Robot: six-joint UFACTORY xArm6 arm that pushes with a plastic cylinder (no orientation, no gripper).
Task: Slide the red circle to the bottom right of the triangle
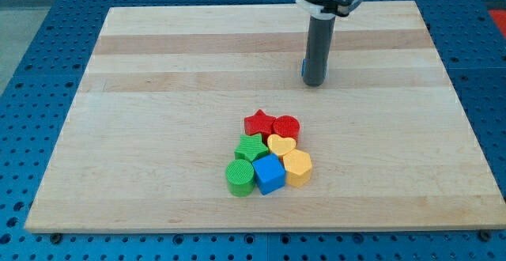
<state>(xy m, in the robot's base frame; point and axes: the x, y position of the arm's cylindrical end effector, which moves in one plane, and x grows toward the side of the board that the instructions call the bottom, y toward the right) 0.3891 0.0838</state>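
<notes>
The red circle (286,126) lies in a tight cluster below the board's middle, touching a red star (258,122) on its left and a yellow heart (281,145) below it. My tip (315,83) rests on the board above the cluster, a short gap up and right of the red circle. A blue block (303,69) shows only as a sliver at the rod's left edge. The rod hides the rest, so its shape cannot be made out.
The cluster also holds a green star (251,146), a green circle (239,176), a blue cube (269,173) and a second yellow block (298,167). The wooden board (158,95) lies on a blue perforated table.
</notes>
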